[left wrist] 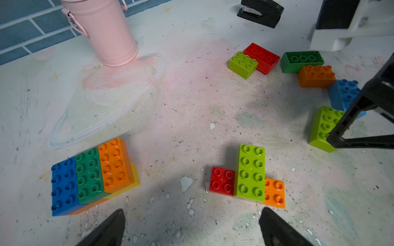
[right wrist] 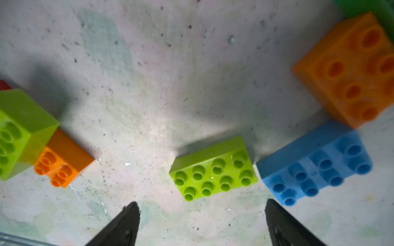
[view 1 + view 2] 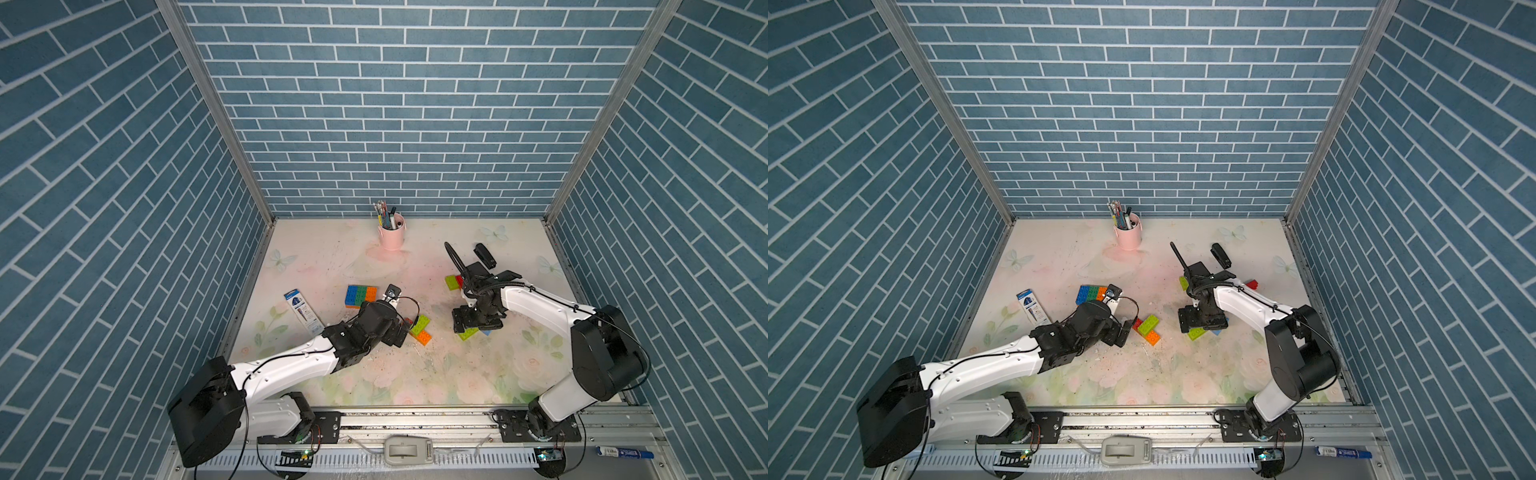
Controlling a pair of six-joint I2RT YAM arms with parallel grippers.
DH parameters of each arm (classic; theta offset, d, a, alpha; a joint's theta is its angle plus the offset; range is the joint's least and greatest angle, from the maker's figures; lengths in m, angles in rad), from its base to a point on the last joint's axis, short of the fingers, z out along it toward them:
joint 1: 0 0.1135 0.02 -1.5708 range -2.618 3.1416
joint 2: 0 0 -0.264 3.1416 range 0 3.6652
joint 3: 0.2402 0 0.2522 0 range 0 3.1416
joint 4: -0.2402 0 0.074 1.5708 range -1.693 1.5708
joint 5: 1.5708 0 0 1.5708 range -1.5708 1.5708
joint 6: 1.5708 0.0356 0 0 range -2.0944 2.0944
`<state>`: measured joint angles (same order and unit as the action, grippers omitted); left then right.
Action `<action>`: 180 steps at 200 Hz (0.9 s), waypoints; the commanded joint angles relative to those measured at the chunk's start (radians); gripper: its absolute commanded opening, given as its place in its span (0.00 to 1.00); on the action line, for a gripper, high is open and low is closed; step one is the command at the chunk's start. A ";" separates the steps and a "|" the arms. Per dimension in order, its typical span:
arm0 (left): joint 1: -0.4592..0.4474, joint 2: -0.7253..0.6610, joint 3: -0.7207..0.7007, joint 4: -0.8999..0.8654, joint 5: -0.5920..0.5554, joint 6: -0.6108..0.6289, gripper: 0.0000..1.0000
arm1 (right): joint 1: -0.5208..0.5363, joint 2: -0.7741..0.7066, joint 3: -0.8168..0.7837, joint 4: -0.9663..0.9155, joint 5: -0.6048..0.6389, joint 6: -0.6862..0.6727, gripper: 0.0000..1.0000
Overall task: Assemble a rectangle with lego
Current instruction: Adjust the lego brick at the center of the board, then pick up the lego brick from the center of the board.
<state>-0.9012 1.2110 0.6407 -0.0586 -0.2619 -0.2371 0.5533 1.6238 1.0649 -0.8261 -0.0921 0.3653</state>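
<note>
Scuffed floral tabletop (image 3: 374, 374), boxed in by blue brick-pattern walls. Across it, left arm (image 3: 282, 365) and right arm (image 3: 536, 307), both bent down toward the middle. Pink bucket (image 3: 391, 235) of pens at the back; blue-and-white pen pack (image 3: 302, 311) lying flat toward the left side. Then the lego: a two-layer slab (image 1: 89, 174) with blue, green and orange bricks side by side on top, yellow and orange showing beneath, near the left arm's wrist. Beside it, a stacked lime brick (image 1: 249, 172) pressed crosswise over a red and an orange one. Left fingers (image 1: 115, 223) spread wide just short of that cluster, gripping nothing. Right fingers (image 2: 125, 221) parted as well, empty, poised over a loose lime brick (image 2: 213, 170) lying studs-up on the tabletop. Just beside it a blue brick (image 2: 313, 166), then an orange brick (image 2: 349, 70). Farther back, a lime-and-red pair (image 1: 243, 64) touching, plus an upturned dark green brick (image 1: 301, 60). Black stapler (image 1: 261, 11) behind those.
</note>
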 commanded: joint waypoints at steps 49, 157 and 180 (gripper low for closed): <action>0.013 -0.028 -0.033 0.000 0.006 -0.026 0.99 | -0.001 0.111 0.091 -0.043 0.023 -0.129 0.88; 0.023 -0.029 -0.043 0.009 0.013 -0.024 0.99 | 0.040 0.151 0.075 -0.053 0.011 -0.127 0.72; 0.022 -0.036 -0.046 0.008 0.012 -0.025 0.99 | 0.051 0.151 0.073 -0.062 0.011 -0.126 0.78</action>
<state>-0.8871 1.1919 0.6102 -0.0536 -0.2523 -0.2554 0.5919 1.7672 1.1378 -0.8455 -0.0788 0.2535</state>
